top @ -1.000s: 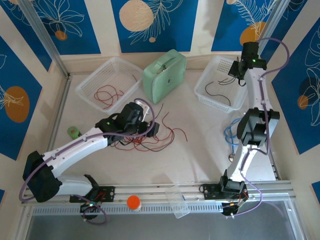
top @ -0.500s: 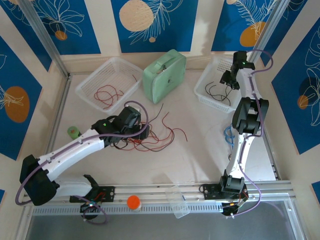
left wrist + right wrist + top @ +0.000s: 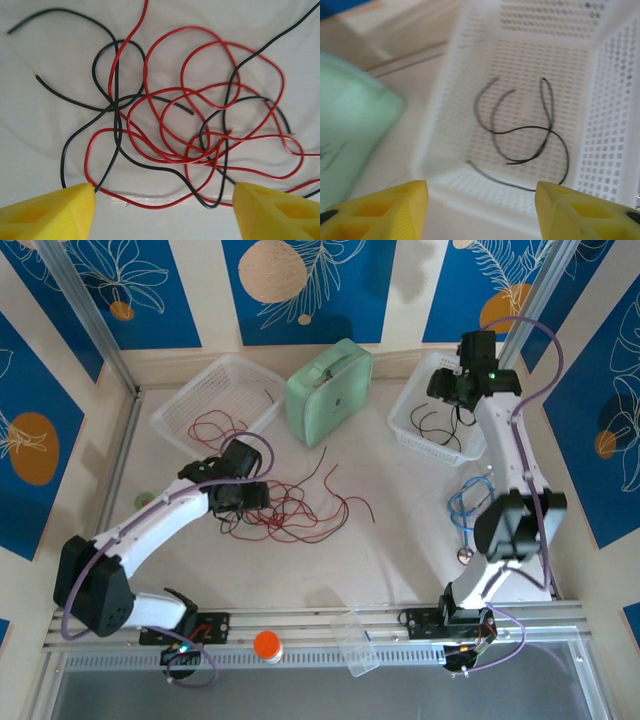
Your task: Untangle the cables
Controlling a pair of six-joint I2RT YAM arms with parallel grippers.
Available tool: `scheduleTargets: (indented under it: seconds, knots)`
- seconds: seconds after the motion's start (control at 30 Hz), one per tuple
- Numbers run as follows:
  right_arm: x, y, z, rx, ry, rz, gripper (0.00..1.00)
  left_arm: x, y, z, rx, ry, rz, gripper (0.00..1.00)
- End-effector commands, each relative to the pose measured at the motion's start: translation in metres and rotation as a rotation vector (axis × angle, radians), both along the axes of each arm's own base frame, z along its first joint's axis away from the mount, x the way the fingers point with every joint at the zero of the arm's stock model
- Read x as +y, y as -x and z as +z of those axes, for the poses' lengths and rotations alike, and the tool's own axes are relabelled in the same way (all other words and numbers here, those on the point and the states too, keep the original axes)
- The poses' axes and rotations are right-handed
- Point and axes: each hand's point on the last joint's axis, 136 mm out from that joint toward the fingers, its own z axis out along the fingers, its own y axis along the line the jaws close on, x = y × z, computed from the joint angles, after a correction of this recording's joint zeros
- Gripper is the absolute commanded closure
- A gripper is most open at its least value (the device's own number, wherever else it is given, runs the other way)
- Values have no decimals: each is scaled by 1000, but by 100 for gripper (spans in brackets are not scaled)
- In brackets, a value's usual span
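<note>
— Where is the tangle of cables (image 3: 297,508) to be found?

— It is spread on the table (image 3: 400,550), near the middle and a little to the left. Red and black strands are looped over and under one another, and a few loose ends are thrown out toward the far side.

— How is the left gripper (image 3: 262,498) placed?

— It is held low at the left edge of the tangle. In the left wrist view its yellow fingers (image 3: 50,212) are seen well apart, with nothing clamped between them. A black strand is seen running up to the tip of one finger; whether it is touched cannot be told.

— And the right gripper (image 3: 447,392)?

— It is held over the white basket (image 3: 408,430) at the far right. Its fingers (image 3: 585,212) are parted and nothing is gripped. A few black cables (image 3: 530,130) are seen lying curled on the basket floor.

— Are other cables sorted elsewhere?

— Some red cables (image 3: 215,428) are laid in the left basket (image 3: 185,400) at the far left. A green case (image 3: 330,378) is stood between the two baskets, and a blue stethoscope (image 3: 465,505) is left on the table at the right
</note>
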Motion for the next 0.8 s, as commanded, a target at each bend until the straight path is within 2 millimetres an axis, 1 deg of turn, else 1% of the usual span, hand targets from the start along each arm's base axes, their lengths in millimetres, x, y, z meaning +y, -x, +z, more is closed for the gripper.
scheduleTargets:
  seconds: [0.0,0.07,0.17,0.33,0.47,0.57,0.77]
  knots:
    - [31,32,-5,-6,21,72,45,-4,1,-17,65,53,-5,33]
    - [53,54,-11,-4,11,127,47,1,-5,-22,66,53,16,36]
    - [76,82,-23,16,-5,182,52,8,-10,-30,79,46,44,41]
    - [103,112,-41,44,-35,241,60,18,-13,-47,123,28,70,46]
    - [123,127,-50,63,-42,282,65,21,-10,-59,167,18,78,50]
    - [135,136,-57,79,-43,309,67,27,0,-68,212,-3,98,53]
    - [143,144,-66,98,-38,322,69,37,14,-81,262,-43,111,54]
